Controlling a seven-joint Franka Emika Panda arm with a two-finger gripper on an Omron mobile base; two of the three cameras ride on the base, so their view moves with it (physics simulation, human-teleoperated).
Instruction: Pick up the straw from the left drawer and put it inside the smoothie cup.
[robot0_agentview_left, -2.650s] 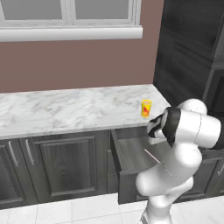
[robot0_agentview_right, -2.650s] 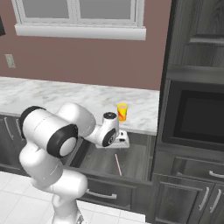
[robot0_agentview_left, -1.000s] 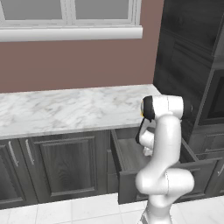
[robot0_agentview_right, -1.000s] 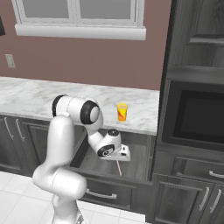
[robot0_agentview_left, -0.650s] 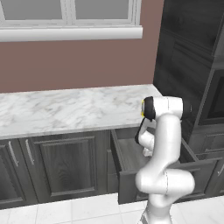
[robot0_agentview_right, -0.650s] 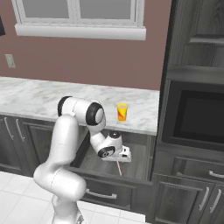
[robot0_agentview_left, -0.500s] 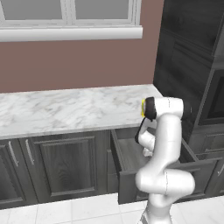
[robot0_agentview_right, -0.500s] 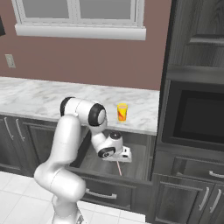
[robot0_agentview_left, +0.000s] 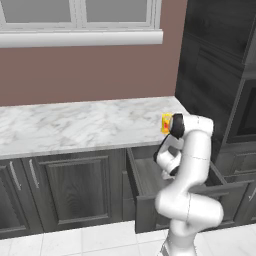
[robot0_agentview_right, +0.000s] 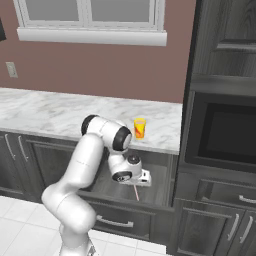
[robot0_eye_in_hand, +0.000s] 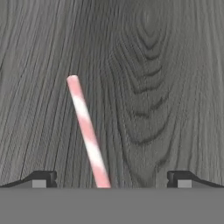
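The left drawer (robot0_agentview_right: 150, 172) stands pulled out beneath the marble counter (robot0_agentview_left: 75, 125), and the white arm bends down into it. Down in the drawer, the gripper (robot0_agentview_right: 142, 178) hangs just over the dark wood-grain floor with its jaws spread wide, holding nothing. The straw (robot0_eye_in_hand: 87, 131), pale pink with faint white stripes, lies flat on the drawer bottom; in the hand view it runs up between the two fingertips (robot0_eye_in_hand: 43, 178), closer to the left one and touching neither. From the right base view a thin pink length of it shows just below the gripper, pointing toward the drawer front. The smoothie cup (robot0_agentview_right: 139, 128) stands upright on the counter near its right end, just behind the open drawer.
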